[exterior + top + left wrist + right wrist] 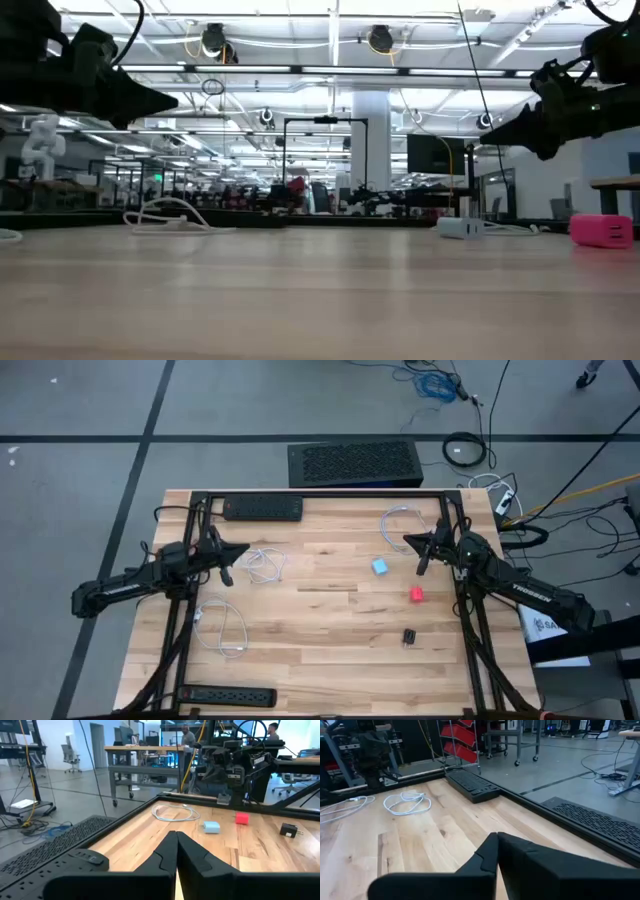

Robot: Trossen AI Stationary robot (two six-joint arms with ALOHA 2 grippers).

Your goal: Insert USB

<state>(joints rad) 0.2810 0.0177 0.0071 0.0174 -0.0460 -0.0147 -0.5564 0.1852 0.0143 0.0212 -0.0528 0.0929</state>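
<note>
Three white USB cables lie coiled on the wooden table: one (262, 565) beside my left gripper, one (222, 628) nearer the front left, one (400, 520) at the far right. A blue charger (380, 566), a red charger (416, 594) and a black charger (409, 637) rest on the right half. My left gripper (228, 560) hovers shut above the table's left side, its fingertips together (176, 845). My right gripper (420, 555) hovers shut on the right, behind the blue charger, fingertips together (496, 847). Neither touches anything.
A black power strip (262, 508) lies along the far edge and another (228, 697) at the near left edge. A black perforated box (353, 463) stands on the floor behind the table. Bare wood stretches across the table's middle (320, 620).
</note>
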